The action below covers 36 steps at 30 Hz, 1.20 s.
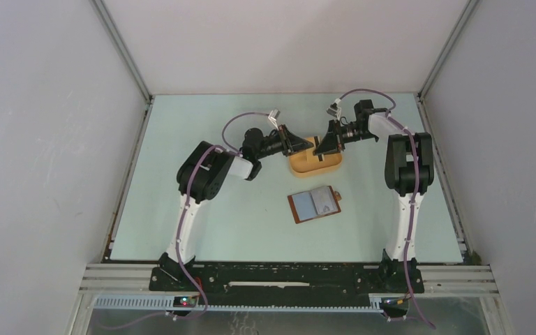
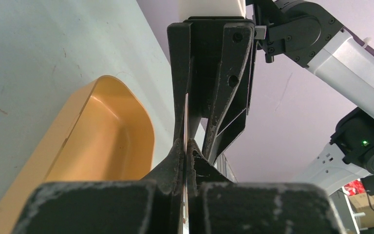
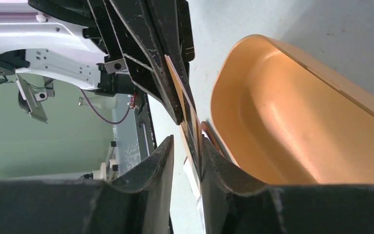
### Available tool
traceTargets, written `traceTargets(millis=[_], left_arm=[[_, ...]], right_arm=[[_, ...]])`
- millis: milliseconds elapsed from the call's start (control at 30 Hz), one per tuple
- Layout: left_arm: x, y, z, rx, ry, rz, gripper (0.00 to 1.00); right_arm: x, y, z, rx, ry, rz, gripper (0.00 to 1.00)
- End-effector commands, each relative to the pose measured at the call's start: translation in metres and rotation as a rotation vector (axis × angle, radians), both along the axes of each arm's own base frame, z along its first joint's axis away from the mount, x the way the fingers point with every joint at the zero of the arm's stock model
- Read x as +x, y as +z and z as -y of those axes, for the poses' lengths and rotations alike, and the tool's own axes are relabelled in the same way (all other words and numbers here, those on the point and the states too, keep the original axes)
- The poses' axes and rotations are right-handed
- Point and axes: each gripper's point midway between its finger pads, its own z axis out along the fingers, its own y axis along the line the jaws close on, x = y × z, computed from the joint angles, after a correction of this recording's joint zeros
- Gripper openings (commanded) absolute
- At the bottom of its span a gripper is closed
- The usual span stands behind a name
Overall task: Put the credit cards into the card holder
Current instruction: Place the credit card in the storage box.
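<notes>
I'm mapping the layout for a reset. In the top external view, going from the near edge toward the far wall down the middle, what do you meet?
Black base rail → card holder → orange tray.

This looks like a robotics lab test cell. Plain white panel walls (image 1: 42, 139) in silver aluminium framing (image 1: 122, 49) enclose a pale green tabletop (image 1: 251, 230). Two black-and-white jointed robot arms (image 1: 195, 181) stand bolted to a black base rail (image 1: 286, 276). The blurred clutter beyond (image 3: 34, 92) is possibly lab equipment.
</notes>
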Motion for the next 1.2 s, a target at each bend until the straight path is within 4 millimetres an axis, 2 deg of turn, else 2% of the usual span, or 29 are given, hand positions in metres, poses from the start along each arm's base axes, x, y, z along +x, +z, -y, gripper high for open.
traceTargets(millis=[0,33,67,200,233,433,500,567,633,867,967,1033,1167], left_arm=[[0.006,0.021,-0.001,-0.057,-0.011,0.053,0.0],[0.006,0.021,-0.001,-0.058,-0.012,0.052,0.0],[0.006,0.021,-0.001,-0.06,-0.014,0.05,0.0],[0.007,0.021,-0.002,-0.067,-0.014,0.047,0.0],[0.007,0.021,-0.004,-0.07,-0.01,0.046,0.02],[0.004,0.029,-0.009,-0.092,-0.008,0.057,0.44],[0.002,0.032,-0.008,-0.095,-0.021,0.067,0.5],[-0.001,0.033,-0.005,-0.096,-0.033,0.073,0.52],[-0.003,0.033,-0.002,-0.097,-0.045,0.074,0.48],[-0.003,0.033,0.001,-0.102,-0.062,0.07,0.24],[-0.004,0.032,0.001,-0.101,-0.063,0.07,0.18],[-0.005,0.034,0.0,-0.107,-0.068,0.077,0.15],[-0.006,0.043,-0.006,-0.153,-0.088,0.09,0.0]], right_arm=[[0.001,0.02,-0.006,0.072,0.024,0.012,0.35],[0.001,0.021,-0.005,0.078,0.023,0.008,0.35],[0.002,0.022,-0.005,0.08,0.022,0.007,0.31],[0.003,0.022,-0.006,0.085,0.017,-0.018,0.0],[0.003,0.021,-0.006,0.079,0.015,-0.023,0.0],[0.002,0.021,-0.004,0.057,0.009,-0.014,0.0],[0.002,0.02,-0.005,0.033,0.006,-0.004,0.0],[0.002,0.02,-0.006,0.021,0.005,0.003,0.0],[0.002,0.02,-0.007,0.016,0.005,0.004,0.0],[0.002,0.019,-0.008,0.001,0.002,0.007,0.0],[0.001,0.02,-0.009,0.005,0.004,0.009,0.0],[-0.001,0.022,-0.008,0.019,0.01,0.016,0.05],[-0.004,0.03,-0.004,0.054,0.015,0.021,0.18]])
